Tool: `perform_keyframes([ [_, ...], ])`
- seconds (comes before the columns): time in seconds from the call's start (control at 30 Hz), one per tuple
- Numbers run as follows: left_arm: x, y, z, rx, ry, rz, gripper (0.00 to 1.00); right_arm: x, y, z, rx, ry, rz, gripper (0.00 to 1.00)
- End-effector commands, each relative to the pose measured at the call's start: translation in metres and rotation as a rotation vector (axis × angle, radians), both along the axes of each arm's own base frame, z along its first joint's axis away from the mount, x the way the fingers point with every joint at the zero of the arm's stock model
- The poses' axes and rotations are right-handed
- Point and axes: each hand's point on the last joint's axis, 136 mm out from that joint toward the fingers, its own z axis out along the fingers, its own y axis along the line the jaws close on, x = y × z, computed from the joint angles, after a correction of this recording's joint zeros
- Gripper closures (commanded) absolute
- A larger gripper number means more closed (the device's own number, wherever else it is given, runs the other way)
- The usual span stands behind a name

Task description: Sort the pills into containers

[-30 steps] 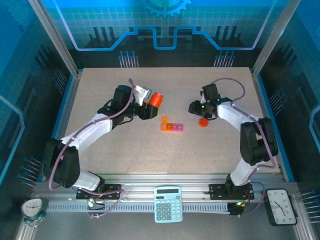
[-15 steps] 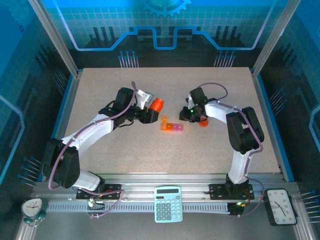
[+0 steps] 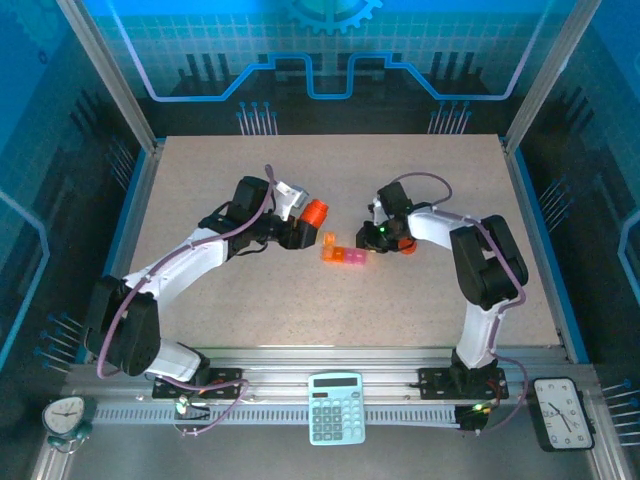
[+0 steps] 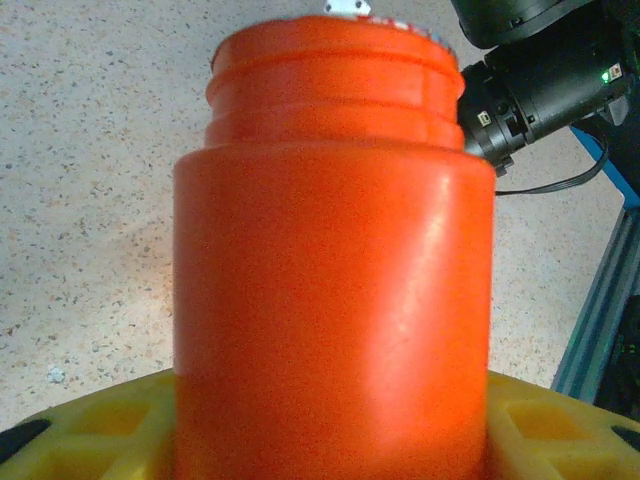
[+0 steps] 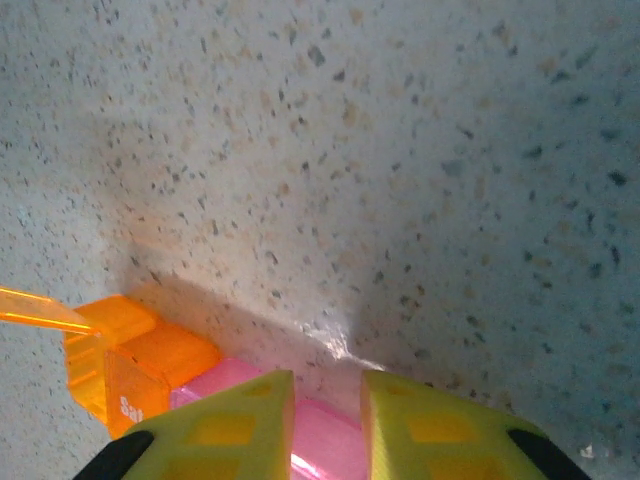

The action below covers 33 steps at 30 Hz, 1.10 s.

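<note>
Sorting looks barely begun: left gripper (image 3: 298, 224) clasps the bottle (image 4: 330, 280), right gripper (image 5: 326, 392) pinched closed at the containers (image 3: 343, 254), no pill visibly placed.

The right gripper (image 3: 372, 239) has swung left across the tabletop and now sits at the pink end of the containers (image 3: 341, 254), with its jaws drawn closer together. The left gripper (image 3: 304, 221), carrying the orange bottle (image 3: 316, 210), has edged slightly toward the containers' orange end.

Orange-and-pink containers (image 3: 343, 256) lie on table (image 3: 300, 320), one lid open
</note>
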Motion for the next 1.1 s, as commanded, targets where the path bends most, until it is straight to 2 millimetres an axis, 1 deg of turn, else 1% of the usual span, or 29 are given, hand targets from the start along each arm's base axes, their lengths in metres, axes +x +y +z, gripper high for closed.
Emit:
perform_keyframes([
  [0.0, 0.001, -0.005, 0.01, -0.003, -0.023, -0.025, 0.87, -0.011, 0.009, 0.014, 0.032, -0.017, 0.039, 0.75],
  [0.17, -0.002, -0.005, 0.009, -0.003, -0.02, -0.031, 0.87, -0.02, 0.011, 0.022, 0.041, -0.024, 0.05, 0.75],
  [0.23, -0.003, -0.005, 0.008, -0.003, -0.015, -0.032, 0.87, -0.021, 0.01, 0.024, 0.039, -0.028, 0.049, 0.72],
  [0.27, -0.004, -0.006, 0.007, -0.002, -0.011, -0.036, 0.87, -0.021, 0.009, 0.025, 0.036, -0.031, 0.047, 0.69],
  [0.33, -0.006, -0.006, 0.005, -0.001, -0.004, -0.04, 0.87, -0.018, 0.005, 0.033, 0.033, -0.052, 0.033, 0.59],
  [0.43, -0.01, -0.007, 0.002, 0.006, 0.004, -0.052, 0.87, -0.016, -0.002, 0.051, 0.037, -0.1, 0.008, 0.47],
  [0.53, -0.014, -0.01, -0.004, 0.012, 0.02, -0.063, 0.87, -0.016, -0.007, 0.068, 0.033, -0.166, -0.002, 0.38],
  [0.67, -0.019, -0.015, -0.016, 0.04, 0.046, -0.08, 0.87, -0.021, -0.016, 0.081, 0.025, -0.236, -0.025, 0.32],
  [0.77, -0.021, -0.018, -0.027, 0.074, 0.071, -0.093, 0.87, -0.025, -0.024, 0.086, 0.008, -0.273, -0.044, 0.29],
  [0.87, -0.025, -0.022, -0.039, 0.11, 0.111, -0.107, 0.88, -0.03, -0.03, 0.084, -0.015, -0.285, -0.052, 0.28],
  [1.07, -0.03, -0.022, -0.06, 0.173, 0.174, -0.114, 0.89, -0.034, -0.031, 0.075, -0.028, -0.273, -0.045, 0.27],
])
